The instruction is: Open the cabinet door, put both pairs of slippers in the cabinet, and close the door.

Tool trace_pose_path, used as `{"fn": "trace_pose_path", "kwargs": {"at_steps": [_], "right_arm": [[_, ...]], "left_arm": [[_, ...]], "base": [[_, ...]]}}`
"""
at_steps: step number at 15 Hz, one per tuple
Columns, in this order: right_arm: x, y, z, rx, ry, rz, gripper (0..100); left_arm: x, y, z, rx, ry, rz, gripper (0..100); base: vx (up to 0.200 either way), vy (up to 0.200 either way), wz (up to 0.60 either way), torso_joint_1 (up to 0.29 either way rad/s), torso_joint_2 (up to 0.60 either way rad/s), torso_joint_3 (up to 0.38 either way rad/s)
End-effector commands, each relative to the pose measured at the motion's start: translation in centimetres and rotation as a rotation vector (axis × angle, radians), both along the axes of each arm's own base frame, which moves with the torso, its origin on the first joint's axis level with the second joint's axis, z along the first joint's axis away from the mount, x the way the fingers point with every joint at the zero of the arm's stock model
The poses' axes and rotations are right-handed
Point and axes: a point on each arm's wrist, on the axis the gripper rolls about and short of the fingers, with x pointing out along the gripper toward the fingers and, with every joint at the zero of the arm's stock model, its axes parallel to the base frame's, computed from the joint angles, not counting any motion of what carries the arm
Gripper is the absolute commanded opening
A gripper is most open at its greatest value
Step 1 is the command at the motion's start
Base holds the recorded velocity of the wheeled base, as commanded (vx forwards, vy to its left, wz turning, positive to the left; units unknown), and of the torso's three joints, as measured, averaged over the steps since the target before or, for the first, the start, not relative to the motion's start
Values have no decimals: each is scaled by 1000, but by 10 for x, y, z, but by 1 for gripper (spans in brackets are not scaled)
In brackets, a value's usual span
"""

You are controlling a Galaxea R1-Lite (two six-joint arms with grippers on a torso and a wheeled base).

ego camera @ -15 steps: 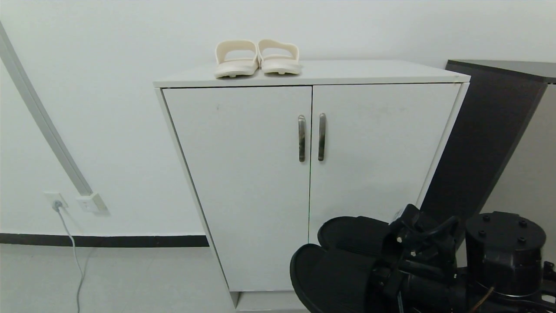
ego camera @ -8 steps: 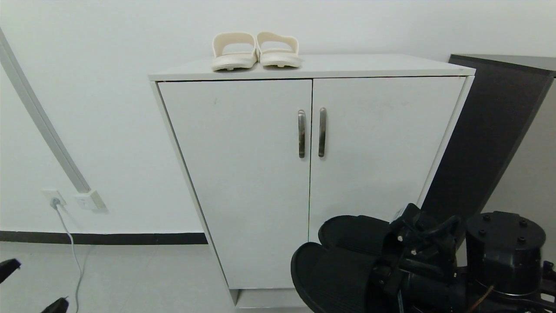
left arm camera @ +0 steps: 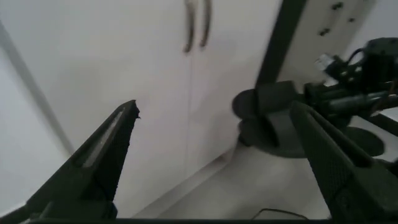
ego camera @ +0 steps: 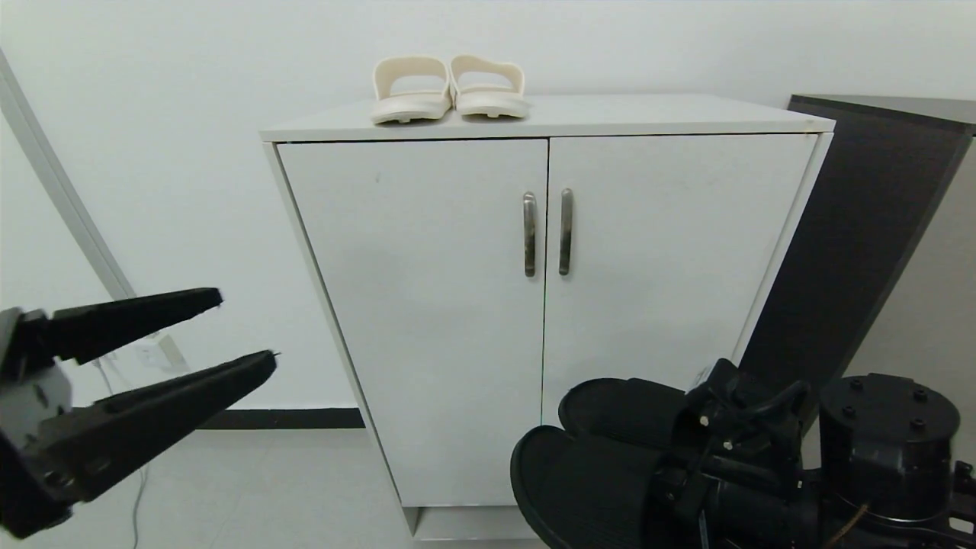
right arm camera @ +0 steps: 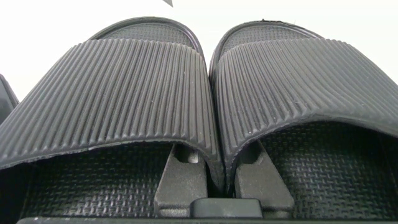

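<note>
The white cabinet [ego camera: 427,305] stands with both doors shut, its two metal handles [ego camera: 529,233] side by side at the middle. A cream pair of slippers [ego camera: 450,91] rests on its top, toward the left. Low at the right, my right gripper [ego camera: 690,450] is shut on a black pair of slippers [ego camera: 602,457], in front of the lower part of the right door. In the right wrist view its fingers [right arm camera: 180,183] pinch the inner walls of the black slippers [right arm camera: 124,81] under the straps. My left gripper [ego camera: 244,326] hangs open and empty left of the cabinet. The left wrist view shows the left gripper [left arm camera: 214,115], the handles [left arm camera: 198,25] and the black slippers [left arm camera: 273,118].
A dark cabinet [ego camera: 854,252] stands close against the white one's right side. A grey conduit [ego camera: 53,191] runs down the wall at the left, with a cable [ego camera: 137,496] below it. Grey floor [ego camera: 290,488] lies in front.
My left gripper has risen into the head view from the lower left, open. The head camera shifted slightly at first. The right gripper and black slippers stayed put.
</note>
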Motion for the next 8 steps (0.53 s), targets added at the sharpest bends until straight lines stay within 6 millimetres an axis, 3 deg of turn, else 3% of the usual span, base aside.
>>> {"fn": "trace_pose_path", "kwargs": {"at_steps": [1, 8], "right_arm": [[1, 2, -3, -6, 7, 2, 0], [4, 0, -4, -9, 8, -10, 0]], "left_arm": [[32, -27, 4, 17, 54, -101, 100], [66, -104, 23, -65, 23, -338, 100]], "base": [[0, 0, 0, 0, 0, 0], [0, 0, 0, 0, 0, 0]]}}
